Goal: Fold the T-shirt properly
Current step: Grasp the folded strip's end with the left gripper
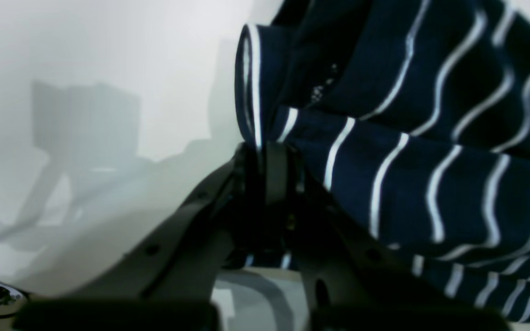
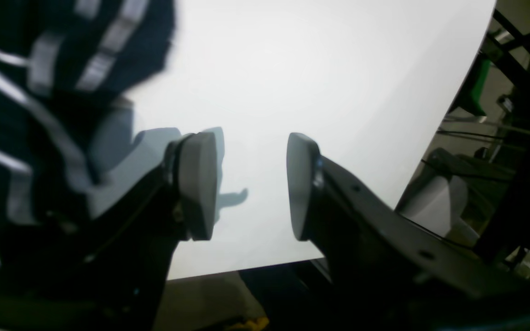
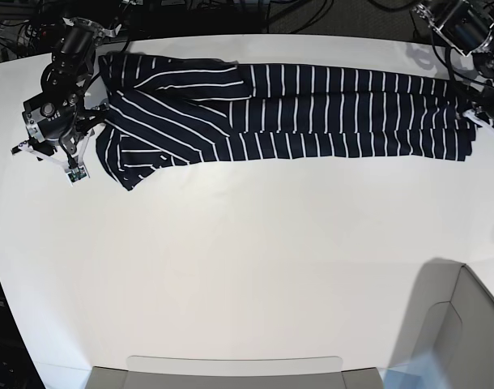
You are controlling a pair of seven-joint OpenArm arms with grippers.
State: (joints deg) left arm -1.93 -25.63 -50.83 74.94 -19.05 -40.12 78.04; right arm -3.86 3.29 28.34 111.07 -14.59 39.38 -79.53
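Note:
The T-shirt (image 3: 312, 113), dark navy with thin white stripes, lies as a long band across the far part of the white table (image 3: 247, 259). A sleeve is folded over at its left end. My left gripper (image 1: 265, 154) is shut on the shirt's hem (image 1: 251, 82) at the band's right end; in the base view this gripper (image 3: 479, 113) sits at that end. My right gripper (image 2: 249, 184) stands open over bare table, nothing between its pads (image 2: 196, 184). The shirt (image 2: 30, 92) lies just to its left. In the base view the right gripper (image 3: 72, 164) is beside the shirt's left end.
A grey tray (image 3: 231, 369) sits at the table's near edge and a grey bin (image 3: 466, 324) at the near right corner. In the right wrist view the table edge (image 2: 430, 151) runs close on the right, with cables and a dark frame (image 2: 513, 115) beyond it.

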